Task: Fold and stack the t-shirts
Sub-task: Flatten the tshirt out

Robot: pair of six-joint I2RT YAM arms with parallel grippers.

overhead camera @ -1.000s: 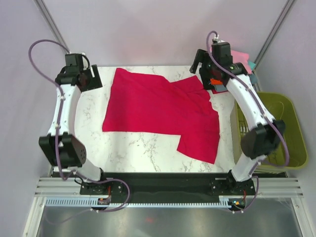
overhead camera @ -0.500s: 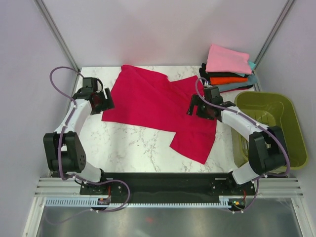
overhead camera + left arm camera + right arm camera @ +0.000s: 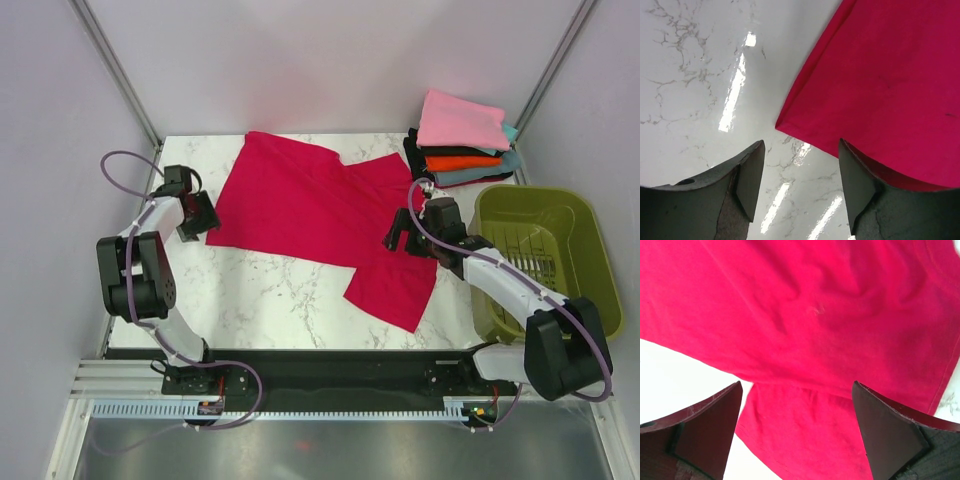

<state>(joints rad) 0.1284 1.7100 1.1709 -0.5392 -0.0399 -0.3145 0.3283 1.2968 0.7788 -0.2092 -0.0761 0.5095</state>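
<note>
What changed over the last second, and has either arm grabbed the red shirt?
Both arms drew back from the far edge. The left gripper is open at the crimson t-shirt's left corner, the right gripper open over its right side. Neither holds it, though the cloth has shifted slightly. The folded stack and olive-green basket stayed put.

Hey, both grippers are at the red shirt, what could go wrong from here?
The left gripper has its jaws open around just the corner of the red t-shirt, so closing may catch only a sliver of cloth, or the bare table. The right gripper is open over overlapping cloth layers and might pinch just one, skewing the fold.
</note>
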